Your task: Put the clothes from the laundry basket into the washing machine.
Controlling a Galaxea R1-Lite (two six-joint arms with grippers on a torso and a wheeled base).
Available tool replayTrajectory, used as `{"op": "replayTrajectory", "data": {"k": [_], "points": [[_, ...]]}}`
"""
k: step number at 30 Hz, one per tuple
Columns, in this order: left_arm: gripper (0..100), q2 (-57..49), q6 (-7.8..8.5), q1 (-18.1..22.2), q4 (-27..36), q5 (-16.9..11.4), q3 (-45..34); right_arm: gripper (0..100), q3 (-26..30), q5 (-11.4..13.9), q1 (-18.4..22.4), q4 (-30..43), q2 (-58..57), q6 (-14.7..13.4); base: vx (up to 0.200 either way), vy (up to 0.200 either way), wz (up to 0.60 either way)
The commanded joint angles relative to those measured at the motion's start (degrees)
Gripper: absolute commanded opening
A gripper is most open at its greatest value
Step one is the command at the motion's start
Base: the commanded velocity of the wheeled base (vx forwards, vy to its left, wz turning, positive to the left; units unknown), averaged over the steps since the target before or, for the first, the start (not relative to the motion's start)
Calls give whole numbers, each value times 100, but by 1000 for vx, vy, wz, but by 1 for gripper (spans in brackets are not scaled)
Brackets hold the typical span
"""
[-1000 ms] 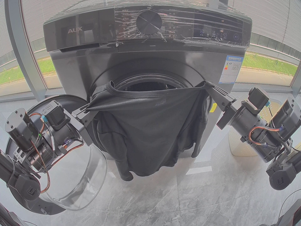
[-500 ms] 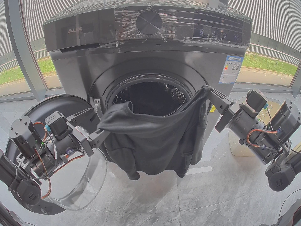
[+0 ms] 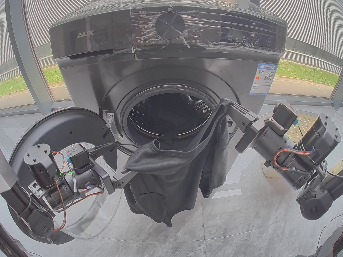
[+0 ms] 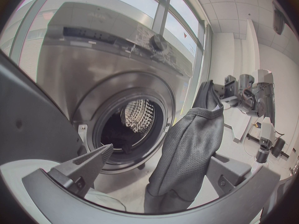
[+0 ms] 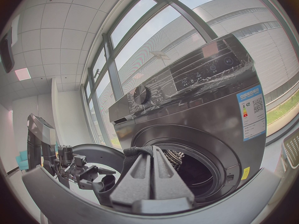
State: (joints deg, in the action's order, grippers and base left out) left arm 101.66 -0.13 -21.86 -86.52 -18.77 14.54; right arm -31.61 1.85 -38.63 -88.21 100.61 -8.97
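There is one washing machine (image 3: 89, 75), and it carries one round door (image 3: 60, 125), one dial (image 3: 169, 25) on its control panel, one blue-and-white label (image 3: 263, 78) and one small yellow sticker (image 5: 246, 173) on its front. One dark garment (image 3: 168, 175) is out in the open, and there are two grippers, the left gripper (image 3: 125, 157) and the right gripper (image 3: 228, 106), one at each end of it. The machine has one drum (image 4: 138, 115) with some dark cloth (image 4: 115, 136) inside, though the number of pieces there cannot be counted, and one laundry basket (image 5: 292, 145) stands beside the machine.
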Motion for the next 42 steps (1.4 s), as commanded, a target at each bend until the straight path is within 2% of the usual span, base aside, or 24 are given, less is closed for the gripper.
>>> {"op": "replayTrajectory", "data": {"k": [1, 9, 13, 18, 25, 31, 39, 40, 42], "points": [[100, 460, 5, -11, -6, -47, 172, 0, -100, -27, -118, -3, 187, -8, 0, 0, 0], [100, 1225, 22, -451, -6, -47, 585, 0, -179, -27, -426, -38, 398, -8, 0, 0, 0], [100, 1787, 22, -653, -6, -39, 1244, 0, -232, -45, -540, -29, 424, -8, 0, 0, 0], [100, 2236, 66, -706, -6, -47, 1771, 0, -179, -45, -681, -38, 407, -8, 0, 0, 0], [100, 2833, 365, -732, -6, -56, 2246, 0, -144, -45, -839, -38, 389, -26, 0, 0, 0], [100, 3211, 365, -785, -6, -47, 2615, 0, -135, -53, -997, -38, 381, -26, 0, 0, 0], [100, 3598, 356, -803, -6, -30, 3151, 0, 6, -45, -1015, -38, 345, -34, 0, 0, 0], [0, 3616, 356, -811, -6, -30, 3177, 0, 23, -45, -1015, -47, 337, -34, 0, 0, 0], [0, 3659, 347, -846, -6, -30, 3248, 0, 32, -45, -1015, -47, 337, -34, 0, 0, 0]]}}
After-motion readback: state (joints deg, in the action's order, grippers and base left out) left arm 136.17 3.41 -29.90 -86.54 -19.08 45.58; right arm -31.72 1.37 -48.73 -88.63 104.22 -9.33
